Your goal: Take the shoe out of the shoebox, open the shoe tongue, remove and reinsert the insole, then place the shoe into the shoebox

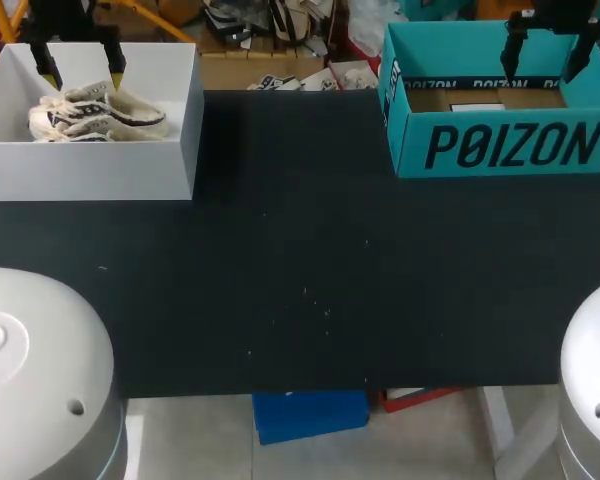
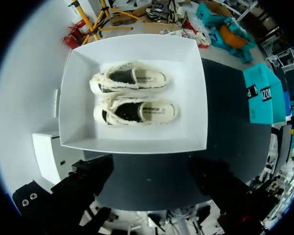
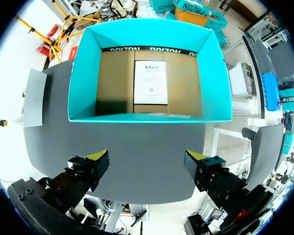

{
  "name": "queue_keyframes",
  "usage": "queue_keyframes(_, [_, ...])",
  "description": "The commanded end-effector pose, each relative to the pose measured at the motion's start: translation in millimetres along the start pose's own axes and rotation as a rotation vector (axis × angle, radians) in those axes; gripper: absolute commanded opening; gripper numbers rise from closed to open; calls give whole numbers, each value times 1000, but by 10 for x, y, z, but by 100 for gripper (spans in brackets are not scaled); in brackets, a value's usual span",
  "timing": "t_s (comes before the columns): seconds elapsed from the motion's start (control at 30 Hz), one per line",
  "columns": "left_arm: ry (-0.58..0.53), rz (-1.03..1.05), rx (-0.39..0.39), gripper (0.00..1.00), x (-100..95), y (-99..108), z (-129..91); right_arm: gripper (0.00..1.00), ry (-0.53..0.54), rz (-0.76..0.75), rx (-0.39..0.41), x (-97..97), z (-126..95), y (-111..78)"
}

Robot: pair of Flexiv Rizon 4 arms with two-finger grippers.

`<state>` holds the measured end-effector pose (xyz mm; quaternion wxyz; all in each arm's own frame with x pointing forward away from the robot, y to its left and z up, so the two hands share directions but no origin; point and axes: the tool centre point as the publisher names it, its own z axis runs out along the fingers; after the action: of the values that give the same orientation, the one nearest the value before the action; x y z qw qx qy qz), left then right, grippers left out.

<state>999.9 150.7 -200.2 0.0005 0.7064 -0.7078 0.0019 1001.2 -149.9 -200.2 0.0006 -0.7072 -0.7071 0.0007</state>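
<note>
1. The shoes (image 1: 95,112) (image 2: 134,95), a cream pair with dark trim, lie inside the white shoebox (image 1: 90,170) (image 2: 196,98). They rest on their soles, side by side and parallel, touching or nearly so, with the openings facing up. Both toes point toward the wall farther from the middle of the counter (image 1: 300,270).
2. The white shoebox has no lid on it and stands at the far left corner of the dark counter. Nothing but the pair shows inside it.
3. The left hand (image 1: 80,70) (image 2: 152,171) hangs above the white shoebox near its far wall. Its two fingers are spread wide apart and touch neither the shoes nor the box. In the left wrist view the whole box and both shoes lie ahead of the fingers.
4. A teal box (image 1: 510,145) (image 3: 83,73), also without a lid, stands at the far right of the counter, well apart from the white shoebox. It has a brown cardboard floor on which a white printed sheet (image 1: 477,105) (image 3: 150,82) lies flat near the middle.
5. The right hand (image 1: 546,50) (image 3: 147,159) hangs above the teal box. Its yellow-tipped fingers are spread wide with nothing between them, clear of the box walls.
6. The dark counter between the two boxes carries only small pale specks.
</note>
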Motion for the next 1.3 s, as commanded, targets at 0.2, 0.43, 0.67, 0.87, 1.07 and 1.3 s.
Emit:
queue_keyframes(0.2, [-8, 529, 26, 100, -66, 90, 16, 100, 0, 0, 0, 0, 0, 0])
queue_keyframes(0.43, [-33, 685, 57, 100, -88, 119, 2, 100, 0, 0, 0, 0, 0, 0])
queue_keyframes(0.67, [-33, 685, 57, 100, -88, 119, 2, 100, 0, 0, 0, 0, 0, 0])
queue_keyframes(0.87, [-66, 830, 142, 100, -130, 78, -13, 100, 0, 0, 0, 0, 0, 0])
queue_keyframes(1.07, [-76, 1171, 197, 100, -201, 20, 20, 100, 0, 0, 0, 0, 0, 0])
queue_keyframes(1.3, [-58, 1375, 225, 100, -200, 76, -8, 100, 0, 0, 0, 0, 0, 0])
